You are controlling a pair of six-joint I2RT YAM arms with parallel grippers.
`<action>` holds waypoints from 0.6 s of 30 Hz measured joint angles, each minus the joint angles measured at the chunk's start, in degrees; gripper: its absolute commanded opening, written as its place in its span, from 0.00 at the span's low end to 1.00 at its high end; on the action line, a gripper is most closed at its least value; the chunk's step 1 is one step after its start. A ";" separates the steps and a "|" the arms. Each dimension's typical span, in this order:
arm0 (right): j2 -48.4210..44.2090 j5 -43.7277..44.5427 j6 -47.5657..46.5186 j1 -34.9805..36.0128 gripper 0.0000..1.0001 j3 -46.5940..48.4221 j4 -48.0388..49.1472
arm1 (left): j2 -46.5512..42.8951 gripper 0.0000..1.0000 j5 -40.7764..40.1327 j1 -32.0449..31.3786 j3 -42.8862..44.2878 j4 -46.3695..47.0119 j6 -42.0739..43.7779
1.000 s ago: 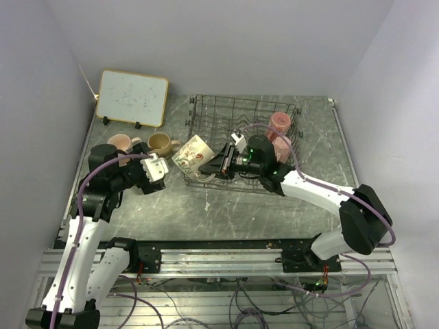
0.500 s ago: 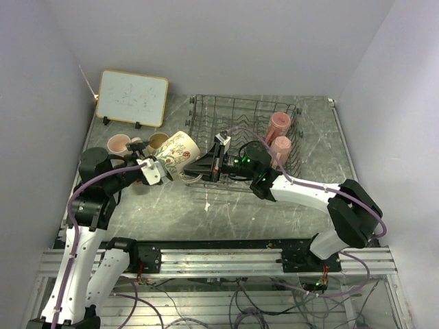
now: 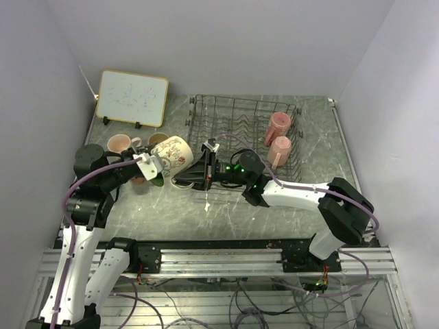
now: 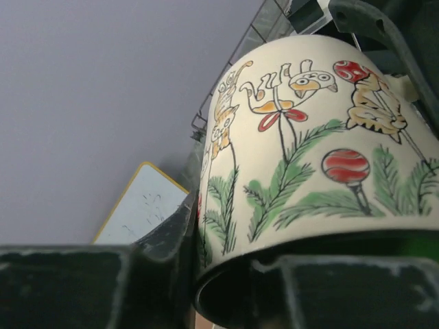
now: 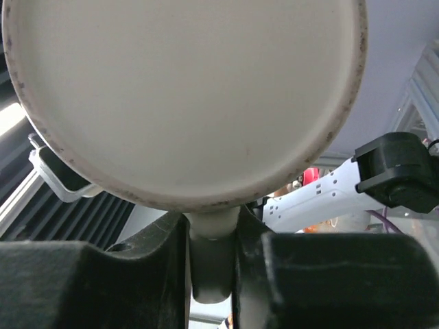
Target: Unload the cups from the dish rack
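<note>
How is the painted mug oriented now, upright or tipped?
Tipped on its side. In the top view the painted mug shows its side wall, and the right wrist camera looks straight at its flat base.

walls — plain pale grey | table — dark marbled top (scuffed) | whiteboard leaning at far-left wall

Framed whiteboard on marbled table

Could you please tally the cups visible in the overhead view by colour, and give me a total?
pink cups: 4
tan cup: 1
cream patterned cup: 1
Total: 6
</note>
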 measured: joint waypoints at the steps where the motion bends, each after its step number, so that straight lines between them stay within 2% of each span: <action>1: 0.57 -0.48 0.39 0.24 0.41 0.00 0.09 | 0.46 0.07 0.00 0.09 0.70 -0.11 -0.07; 4: 1.68 -0.74 -0.07 0.00 0.62 0.00 0.83 | 1.40 0.07 0.59 0.02 2.84 -3.17 -1.01; 8: 0.66 -1.81 -3.26 -1.57 0.77 -0.33 -2.71 | 5.31 0.07 0.46 -0.20 5.77 -11.30 0.11; 12: -4.02 -2.64 -11.19 -6.19 0.82 -0.79 -16.24 | 10.80 0.07 -2.62 -0.28 8.55 -17.90 1.70; 18: -13.90 1.73 -25.92 -17.77 0.86 0.33 -35.21 | 17.99 0.07 -12.94 -0.33 9.07 -31.71 5.09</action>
